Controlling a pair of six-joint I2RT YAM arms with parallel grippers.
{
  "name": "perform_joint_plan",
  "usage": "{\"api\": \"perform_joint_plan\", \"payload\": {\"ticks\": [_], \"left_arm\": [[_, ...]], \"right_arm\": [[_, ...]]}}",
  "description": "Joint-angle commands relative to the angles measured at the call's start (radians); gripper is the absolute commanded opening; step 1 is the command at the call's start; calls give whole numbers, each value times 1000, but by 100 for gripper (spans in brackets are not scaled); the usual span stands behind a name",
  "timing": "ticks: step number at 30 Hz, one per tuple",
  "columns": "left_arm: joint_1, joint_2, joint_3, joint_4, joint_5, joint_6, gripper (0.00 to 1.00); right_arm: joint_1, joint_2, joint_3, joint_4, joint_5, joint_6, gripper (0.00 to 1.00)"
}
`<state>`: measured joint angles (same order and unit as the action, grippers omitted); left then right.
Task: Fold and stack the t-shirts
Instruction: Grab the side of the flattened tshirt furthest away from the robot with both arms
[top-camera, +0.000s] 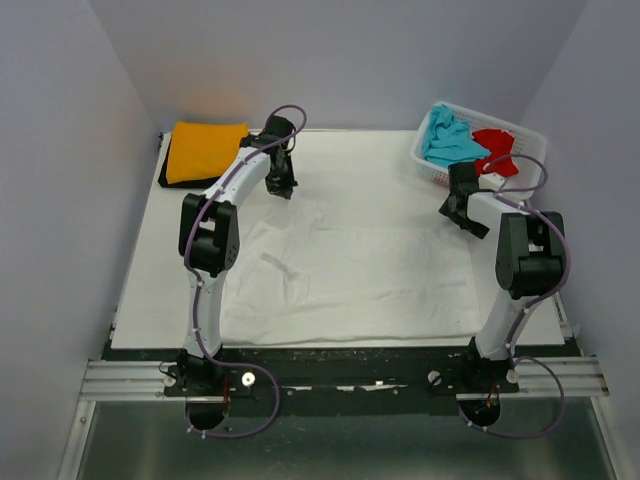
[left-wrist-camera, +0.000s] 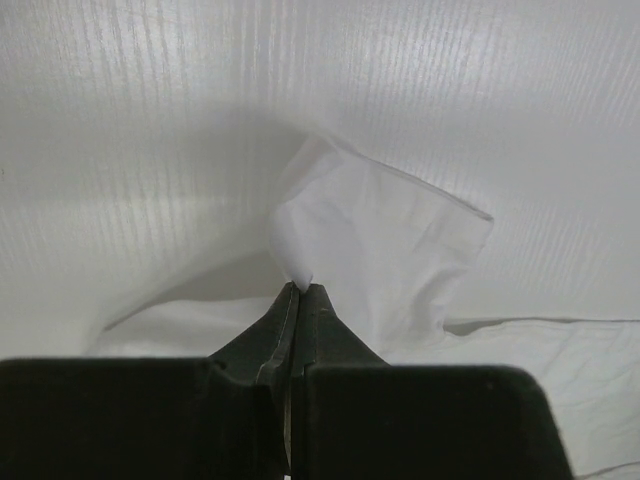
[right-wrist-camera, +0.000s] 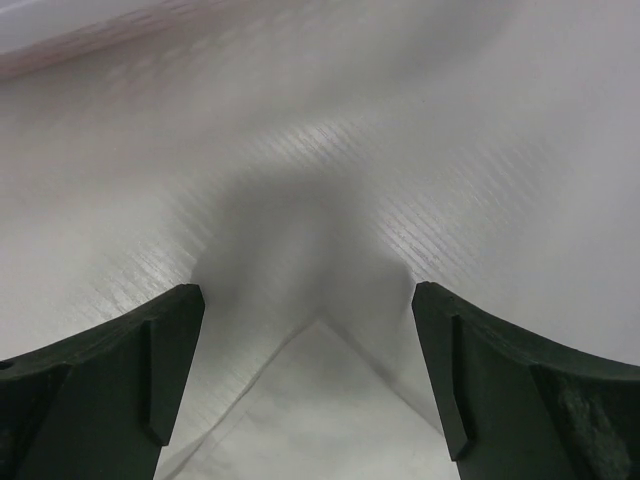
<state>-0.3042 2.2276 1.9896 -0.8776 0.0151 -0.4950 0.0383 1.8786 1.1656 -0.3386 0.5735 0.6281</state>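
So, we see orange (top-camera: 205, 150) folded on black (top-camera: 166, 168), far left: 2 seemingly done. White shirt (top-camera: 350, 270) lies spread on the surface (top-camera: 380, 170); left tool (left-wrist-camera: 300, 288) clenched on its cloth, right tool (right-wrist-camera: 305, 300) released over a corner. Turquoise (top-camera: 448, 140) and red (top-camera: 495, 148) wait in the basket (top-camera: 428, 170).

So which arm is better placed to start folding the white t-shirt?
Left, I'd judge. The left gripper is shut on a raised corner of the white t-shirt, ready to pull it over. The right gripper is open above another corner, gripping nothing.
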Motion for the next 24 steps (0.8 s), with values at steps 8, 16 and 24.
{"api": "perform_joint_plan", "payload": {"ticks": [8,16,24], "left_arm": [[3,-22,-22,21,2,18,0],[14,-32,-48,46,23,15,0],[31,-17,-5,36,19,23,0]], "right_arm": [[2,-50,-86,-34,47,43,74],[3,-56,-118,-18,34,49,44],[4,30,-15,13,-13,28,5]]}}
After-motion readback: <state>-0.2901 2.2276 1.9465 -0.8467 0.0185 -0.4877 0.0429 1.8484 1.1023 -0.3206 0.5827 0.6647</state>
